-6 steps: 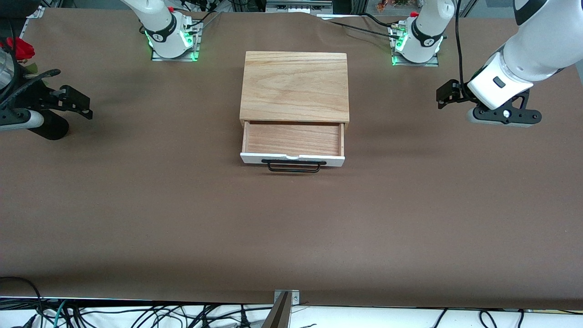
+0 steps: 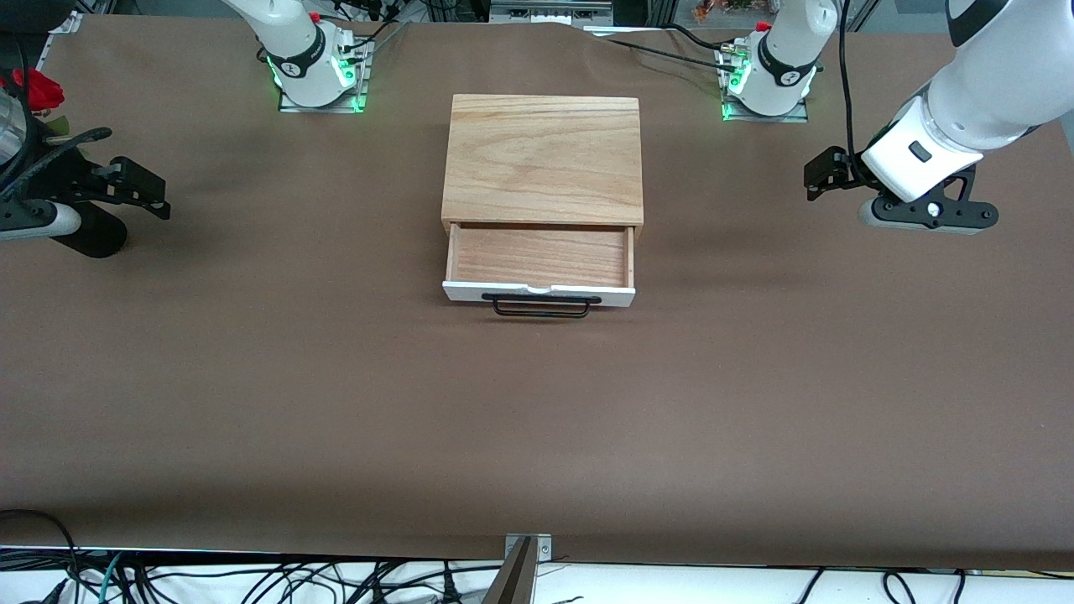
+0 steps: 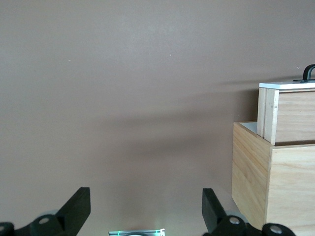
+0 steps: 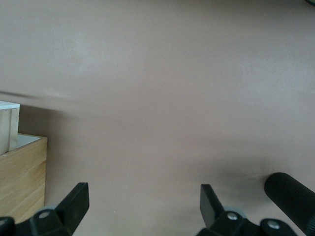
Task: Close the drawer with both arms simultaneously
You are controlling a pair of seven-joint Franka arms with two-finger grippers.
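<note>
I see the drawer (image 2: 539,262) pulled out of the oak box (image 2: 544,159) mid-table, white front and black handle (image 2: 541,306) facing the front camera; left gripper (image 3: 146,211) spread wide, holding nothing, over bare table toward its own end; right gripper (image 4: 144,210) likewise spread, empty, over its end.

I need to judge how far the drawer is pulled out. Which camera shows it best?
The front view: the whole drawer shows, tray open and handle toward the camera. The left wrist view catches only one side and its white front edge; the right wrist view shows just a corner.
</note>
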